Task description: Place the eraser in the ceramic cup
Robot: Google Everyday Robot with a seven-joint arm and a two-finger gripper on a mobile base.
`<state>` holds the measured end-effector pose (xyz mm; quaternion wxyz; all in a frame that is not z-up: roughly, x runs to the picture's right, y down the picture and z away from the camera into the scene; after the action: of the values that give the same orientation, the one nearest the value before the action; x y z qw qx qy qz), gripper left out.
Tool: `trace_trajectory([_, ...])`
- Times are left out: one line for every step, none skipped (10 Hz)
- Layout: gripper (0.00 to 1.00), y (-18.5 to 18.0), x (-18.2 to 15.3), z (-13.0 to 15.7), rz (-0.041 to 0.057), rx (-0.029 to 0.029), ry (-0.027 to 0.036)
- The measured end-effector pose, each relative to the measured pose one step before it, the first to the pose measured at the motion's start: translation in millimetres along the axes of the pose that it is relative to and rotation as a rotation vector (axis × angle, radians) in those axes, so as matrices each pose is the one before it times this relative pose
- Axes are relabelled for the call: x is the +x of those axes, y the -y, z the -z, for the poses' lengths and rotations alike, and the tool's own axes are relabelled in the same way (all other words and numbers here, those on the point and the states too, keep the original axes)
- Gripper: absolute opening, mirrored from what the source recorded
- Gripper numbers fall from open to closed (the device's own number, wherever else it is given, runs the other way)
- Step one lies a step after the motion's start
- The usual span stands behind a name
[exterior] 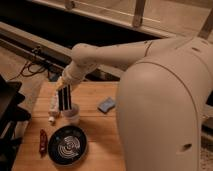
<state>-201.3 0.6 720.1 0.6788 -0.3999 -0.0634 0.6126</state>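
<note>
The eraser (64,99), a long black bar with pale stripes, hangs upright in my gripper (63,90). Its lower end is at the rim of the ceramic cup (71,114), a small whitish cup on the wooden table (100,130). I cannot tell whether the end is inside the cup or just behind it. The gripper is above the cup's left side, shut on the eraser's upper end.
A round black pan with a white spiral (68,145) lies in front of the cup. A small blue block (106,105) lies to the right. A white bottle (51,107) stands left of the cup and a red tool (43,141) lies near the table's left edge.
</note>
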Motion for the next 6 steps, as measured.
trace_trajectory([0.17,4.82,1.88,-2.81,-0.01117,-0.00259,0.00129])
trace_trajectory([0.17,5.78,-0.29,0.45,-0.00776,0.00082,0.00407])
trace_trajectory([0.17,9.8,-0.13,-0.07,-0.01306,-0.00064,0.0058])
trace_trajectory([0.17,8.18,1.71,-2.83,-0.00984,-0.00188,0.00355])
trace_trajectory([0.17,5.32,1.08,-1.55,-0.00709,-0.00245,0.00327])
trace_trajectory([0.17,7.44,1.38,-2.61,-0.00841,-0.00375,0.0031])
